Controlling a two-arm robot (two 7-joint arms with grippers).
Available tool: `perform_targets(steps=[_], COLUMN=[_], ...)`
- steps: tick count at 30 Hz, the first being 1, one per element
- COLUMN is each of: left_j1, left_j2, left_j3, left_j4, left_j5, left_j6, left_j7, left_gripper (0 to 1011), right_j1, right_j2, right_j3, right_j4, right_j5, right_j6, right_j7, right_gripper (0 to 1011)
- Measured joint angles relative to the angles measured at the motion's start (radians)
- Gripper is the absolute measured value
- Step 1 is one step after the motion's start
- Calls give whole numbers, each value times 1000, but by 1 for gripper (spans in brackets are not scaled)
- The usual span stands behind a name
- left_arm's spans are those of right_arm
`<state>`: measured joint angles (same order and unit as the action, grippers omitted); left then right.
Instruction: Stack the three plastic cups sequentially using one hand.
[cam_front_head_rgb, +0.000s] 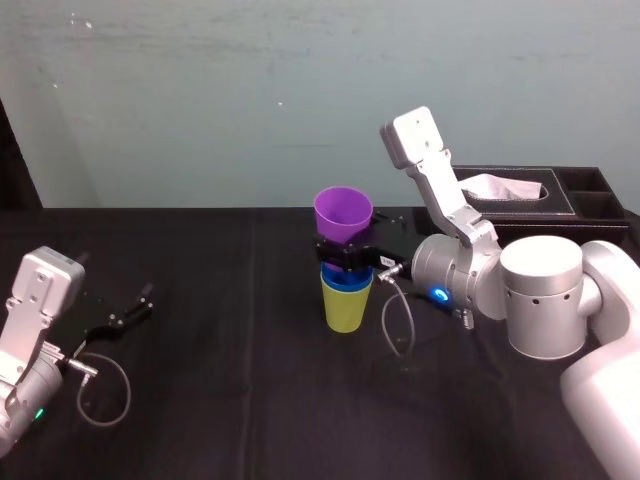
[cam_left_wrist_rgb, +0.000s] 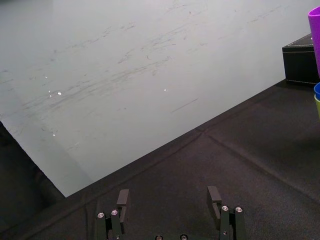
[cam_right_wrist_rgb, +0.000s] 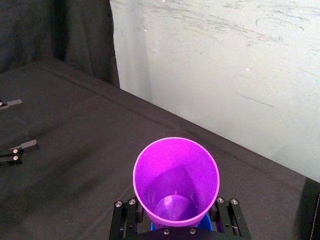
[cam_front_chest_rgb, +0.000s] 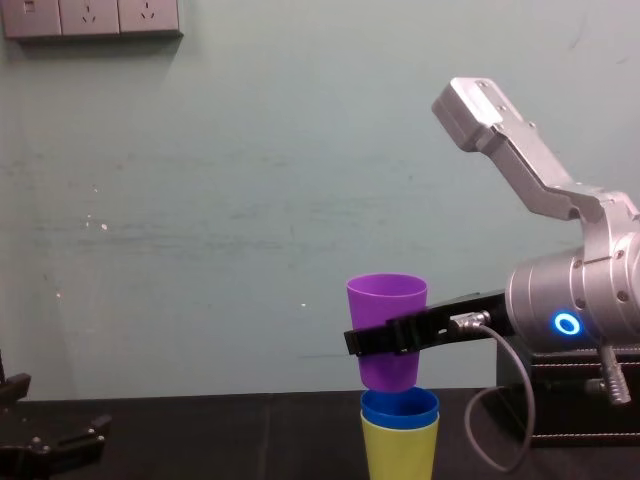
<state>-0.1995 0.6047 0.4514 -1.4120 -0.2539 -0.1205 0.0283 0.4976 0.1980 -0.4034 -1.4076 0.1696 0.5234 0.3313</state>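
We are clamping our right hand around the smooth purple tapered plastic cup, holding it upright with its base at the mouth of the blue plastic cup. That one is sitting nested in the yellow-green plastic cup mid-way across the black surface. Our left hand, fingers apart, is resting at the stack's eight o'clock.

The top cup over the middle cup — which sits in the bottom cup.

Head overhead, chest seemingly level, sharing purple cup.
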Motion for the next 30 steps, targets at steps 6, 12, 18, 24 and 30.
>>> perform_targets(steps=[6, 12, 18, 24, 30], left_j1=[0, 0, 0, 0, 0], left_j2=[0, 0, 0, 0, 0], left_j3=[0, 0, 0, 0, 0], left_j4=[0, 0, 0, 0, 0], left_j5=[0, 0, 0, 0, 0], left_j6=[0, 0, 0, 0, 0], left_j7=[0, 0, 0, 0, 0], left_gripper=[1000, 1000, 1000, 1000, 1000], right_j1=[10, 15, 19, 19, 12], right_j2=[-6, -11, -16, -18, -19], right_j3=[-5, -9, -9, -6, -2], right_j4=[26, 47, 66, 71, 74], right_j5=[-4, -10, -14, -17, -19], right_j6=[-18, -26, -31, -33, -33], right_j7=[2, 1, -1, -5, -6], right_gripper=[715, 715, 715, 715, 715])
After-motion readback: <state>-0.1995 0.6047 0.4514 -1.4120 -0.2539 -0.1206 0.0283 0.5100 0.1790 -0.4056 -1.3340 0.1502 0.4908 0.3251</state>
